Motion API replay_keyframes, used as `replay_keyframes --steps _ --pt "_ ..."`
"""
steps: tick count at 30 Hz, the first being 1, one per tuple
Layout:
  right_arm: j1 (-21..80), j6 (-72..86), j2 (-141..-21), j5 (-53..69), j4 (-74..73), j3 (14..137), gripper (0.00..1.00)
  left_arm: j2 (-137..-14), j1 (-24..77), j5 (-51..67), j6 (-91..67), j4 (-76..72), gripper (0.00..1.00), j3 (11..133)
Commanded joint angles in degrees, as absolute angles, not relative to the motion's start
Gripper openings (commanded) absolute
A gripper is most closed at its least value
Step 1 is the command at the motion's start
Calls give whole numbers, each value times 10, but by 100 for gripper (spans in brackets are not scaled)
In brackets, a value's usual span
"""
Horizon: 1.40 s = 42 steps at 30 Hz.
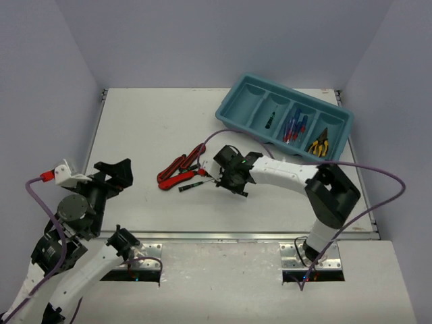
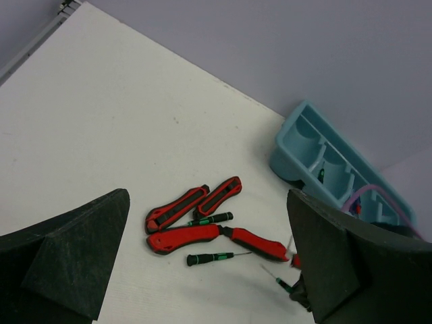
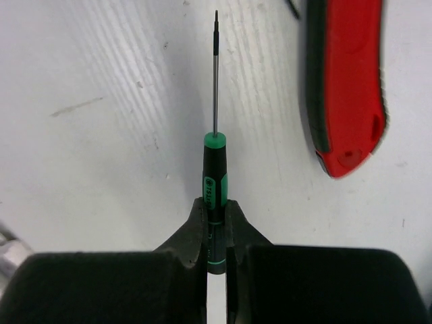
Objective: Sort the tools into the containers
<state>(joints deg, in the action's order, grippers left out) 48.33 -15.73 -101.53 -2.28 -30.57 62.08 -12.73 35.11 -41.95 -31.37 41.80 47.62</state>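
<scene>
My right gripper [image 1: 227, 179] [image 3: 214, 217] is shut on a thin black-and-green screwdriver [image 3: 214, 177], held low over the table with its tip pointing away. Red-handled cutters [image 1: 177, 171] [image 2: 202, 236] lie just left of it; one red handle end [image 3: 345, 81] shows in the right wrist view. Two more black-and-green screwdrivers [image 2: 212, 218] [image 2: 210, 257] lie among the cutters. The teal tray [image 1: 237, 106] holds a black-and-green screwdriver [image 1: 269, 120], blue-and-red screwdrivers [image 1: 294, 127] and yellow-and-black pliers [image 1: 318, 145]. My left gripper [image 1: 112, 174] [image 2: 208, 223] is open and empty, far left.
The tray's leftmost compartment [image 1: 247, 100] has nothing in it. A purple cable [image 1: 378, 172] loops over the table from the right arm. The tray also shows in the left wrist view [image 2: 300, 145]. Grey walls close in the table on three sides.
</scene>
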Motion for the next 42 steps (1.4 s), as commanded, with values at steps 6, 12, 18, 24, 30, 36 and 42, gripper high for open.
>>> replay_keyframes --steps 6,12,18,24,30,36,42 --pt "193 230 -910 57 -216 711 0 -293 345 -337 -266 371 100 472" --pt "67 407 -1017 25 -186 821 0 -393 344 -300 -251 364 100 473" --pt "28 422 -1197 36 -303 1067 32 -431 344 -282 -244 356 100 470" --pt "28 392 -1241 57 -362 1143 79 -484 344 -218 -221 340 100 471" --pt "57 304 -1064 68 -298 993 85 -599 344 -248 -375 414 100 533" --pt "62 279 -862 112 -208 771 90 -692 349 -221 -610 409 100 523" --pt "62 260 -766 164 -177 627 94 -825 388 -259 -617 414 100 588"
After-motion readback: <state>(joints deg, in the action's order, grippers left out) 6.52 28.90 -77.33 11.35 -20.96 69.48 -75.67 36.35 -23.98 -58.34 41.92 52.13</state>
